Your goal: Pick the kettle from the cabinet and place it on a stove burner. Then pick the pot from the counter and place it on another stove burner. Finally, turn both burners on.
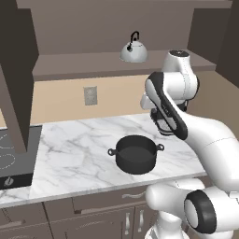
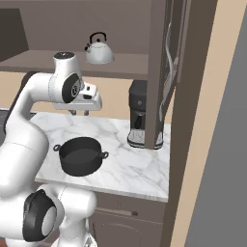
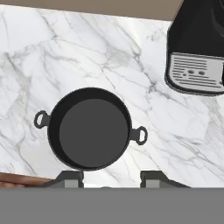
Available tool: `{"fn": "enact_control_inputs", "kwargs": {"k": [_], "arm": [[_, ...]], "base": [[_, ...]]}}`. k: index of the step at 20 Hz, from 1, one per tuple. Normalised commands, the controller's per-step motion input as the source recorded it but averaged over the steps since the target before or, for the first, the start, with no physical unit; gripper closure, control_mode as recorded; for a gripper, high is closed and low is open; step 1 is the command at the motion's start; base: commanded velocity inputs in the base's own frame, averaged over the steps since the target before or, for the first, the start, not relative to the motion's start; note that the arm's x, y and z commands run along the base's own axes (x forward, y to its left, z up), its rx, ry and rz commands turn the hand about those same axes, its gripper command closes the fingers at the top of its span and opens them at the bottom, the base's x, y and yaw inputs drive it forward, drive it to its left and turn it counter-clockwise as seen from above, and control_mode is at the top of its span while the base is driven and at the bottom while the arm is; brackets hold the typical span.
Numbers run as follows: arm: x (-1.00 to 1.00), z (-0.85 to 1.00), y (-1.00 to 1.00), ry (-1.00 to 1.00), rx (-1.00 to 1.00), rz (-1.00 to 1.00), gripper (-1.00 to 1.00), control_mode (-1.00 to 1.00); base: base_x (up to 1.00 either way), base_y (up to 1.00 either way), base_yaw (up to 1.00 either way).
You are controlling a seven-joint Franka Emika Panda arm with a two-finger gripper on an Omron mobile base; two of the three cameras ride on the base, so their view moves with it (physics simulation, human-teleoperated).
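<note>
The silver-grey kettle (image 1: 134, 50) (image 2: 99, 52) with its black arched handle stands on the shelf of the open cabinet (image 1: 88, 65) (image 2: 34, 60). Below it, the dark round pot (image 1: 136, 153) (image 2: 81, 155) (image 3: 90, 128) rests upright on the white marble counter (image 1: 74, 154) (image 2: 125, 166) (image 3: 87, 52). My gripper (image 1: 163, 127) (image 2: 79, 113) (image 3: 111, 178) hangs open above the counter, roughly over the pot and well below the kettle, pointing down with nothing between its fingers. The dark cooktop (image 1: 23, 163) with white burner rings (image 1: 5, 161) lies at the far left.
A black coffee machine (image 2: 139, 116) (image 3: 197, 48) stands on the counter right of the pot, partly behind an open cabinet door (image 2: 161, 72). Another open door (image 1: 16, 70) hangs over the cooktop's edge. A knob (image 1: 8, 180) sits at the cooktop's front.
</note>
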Motion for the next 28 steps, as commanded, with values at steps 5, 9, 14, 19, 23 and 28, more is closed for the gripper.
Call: {"fn": "enact_control_inputs", "kwargs": {"k": [5,9,14,19,23,28], "arm": [[0.00,0.00,0.01,-0.02,0.00,0.00,-1.00,-1.00],[-0.05,0.00,0.00,-0.05,0.00,0.00,-1.00,-1.00],[-0.13,0.02,0.00,-0.11,0.00,0.00,-1.00,-1.00],[-0.23,0.07,0.01,-0.11,0.00,-0.01,-1.00,-1.00],[-0.12,0.11,0.03,-0.17,0.00,-0.02,-1.00,-1.00],[-0.01,0.14,0.06,-0.19,0.00,-0.02,-1.00,-1.00]], "base": [[0.00,0.00,0.00],[0.00,0.00,0.00],[0.00,0.00,0.00],[0.00,0.00,0.00],[0.00,0.00,0.00],[0.00,0.00,0.00]]}}
